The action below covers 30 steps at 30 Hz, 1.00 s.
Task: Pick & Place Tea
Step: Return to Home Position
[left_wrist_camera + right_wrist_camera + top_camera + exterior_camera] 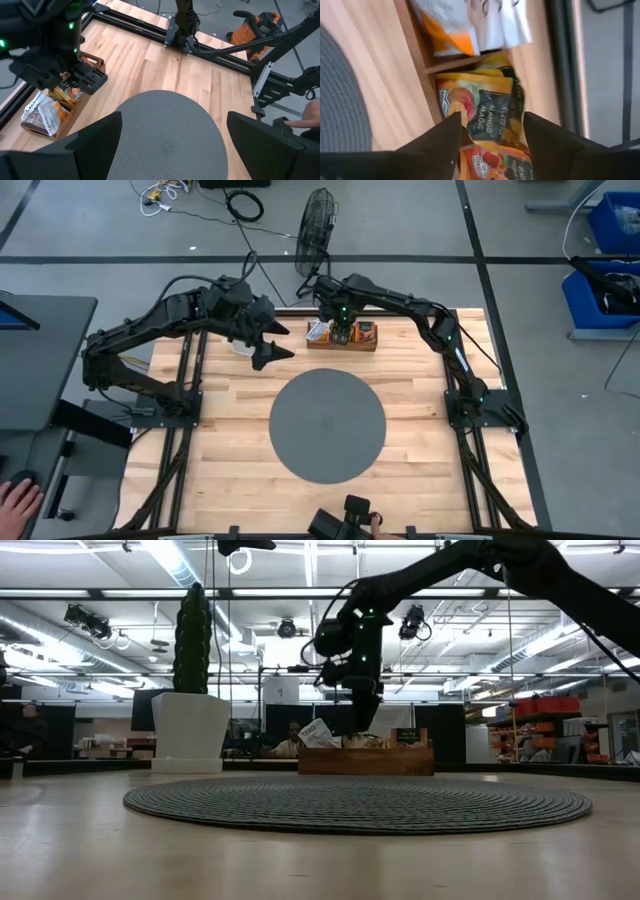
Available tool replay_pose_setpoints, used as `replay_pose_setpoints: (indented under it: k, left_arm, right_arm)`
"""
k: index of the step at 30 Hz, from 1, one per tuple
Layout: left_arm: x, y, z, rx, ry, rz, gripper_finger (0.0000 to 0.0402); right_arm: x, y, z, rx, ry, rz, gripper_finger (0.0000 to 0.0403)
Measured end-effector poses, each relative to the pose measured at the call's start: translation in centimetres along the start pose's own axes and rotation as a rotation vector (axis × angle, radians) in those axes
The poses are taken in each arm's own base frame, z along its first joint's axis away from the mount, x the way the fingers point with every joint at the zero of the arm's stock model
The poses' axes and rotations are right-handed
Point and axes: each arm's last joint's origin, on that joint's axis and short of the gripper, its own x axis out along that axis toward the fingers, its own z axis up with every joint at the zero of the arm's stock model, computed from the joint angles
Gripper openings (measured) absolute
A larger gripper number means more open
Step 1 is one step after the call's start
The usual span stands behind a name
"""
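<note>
A brown wooden tray (368, 336) stands at the table's far edge and holds the tea in compartments. White sachets with orange marks (455, 25) fill one compartment, and yellow-orange sachets (485, 107) lie stacked in the one beside it. My right gripper (490, 135) points down into the tray (420, 65), open, a finger on either side of the yellow-orange sachets. From the low view it (362, 725) reaches down just behind the tray's front wall (366, 760). My left gripper (270, 352) hangs open above the table left of the tray, with nothing between its fingers (100, 145). My right gripper comes from above with its fingers (445, 142) straddling the top yellow-orange sachet (492, 117) in the tray. Whether the fingertips touch the sachets or the tray's wall, I cannot tell.
A round grey woven mat (327, 425) covers the middle of the table. A white pot with a cactus (190, 730) stands at the far left. A fan (315, 225) stands beyond the far edge. A person's hand (18, 500) shows off the table, near left.
</note>
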Motion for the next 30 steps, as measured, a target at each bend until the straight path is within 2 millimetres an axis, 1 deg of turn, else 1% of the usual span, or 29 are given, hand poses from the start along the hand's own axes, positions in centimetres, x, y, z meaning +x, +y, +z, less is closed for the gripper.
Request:
replay_pose_setpoints:
  k: [4,7,10,14,16,18,21,22,25,30]
  left_arm:
    - [0.0,0.0,0.0,0.002,-0.001,0.007,0.0366]
    - [0.0,0.0,0.0,0.002,-0.002,0.012,0.0366]
    - [0.0,0.1,-0.1,0.0,0.007,0.014,0.0366]
    - [0.0,0.1,-0.6,-0.009,0.054,0.024,0.0366]
    - [0.0,0.2,-0.9,-0.016,0.088,0.034,0.0366]
    - [-0.1,0.3,-1.1,-0.024,0.114,0.041,0.0366]
    - [-0.1,0.3,-1.3,-0.028,0.131,0.044,0.0366]
    - [-0.1,0.3,-1.3,-0.028,0.128,0.044,0.0366]
    - [-0.1,0.3,-1.3,-0.028,0.128,0.043,0.0366]
    - [-0.1,0.3,-1.3,-0.027,0.129,0.043,0.0366]
  right_arm:
    - [-2.1,-0.1,-0.2,-0.027,-0.073,0.021,0.0229]
    - [-3.8,0.2,-0.1,-0.105,-0.184,0.116,0.0222]
    - [-4.9,0.6,0.4,-0.202,-0.288,0.131,0.021]
    - [-4.9,1.1,1.0,-0.263,-0.332,0.125,0.0202]
    - [-4.8,1.4,1.6,-0.293,-0.371,0.113,0.0201]
    - [-4.6,1.4,2.0,-0.305,-0.394,0.1,0.0201]
    - [-4.9,1.1,2.8,-0.306,-0.485,0.061,0.0201]
    - [-5.0,0.9,2.8,-0.303,-0.494,0.059,0.0201]
    - [-4.9,0.1,2.5,-0.293,-0.511,0.124,0.0201]
    - [-3.8,-0.6,2.3,-0.268,-0.481,0.158,0.0201]
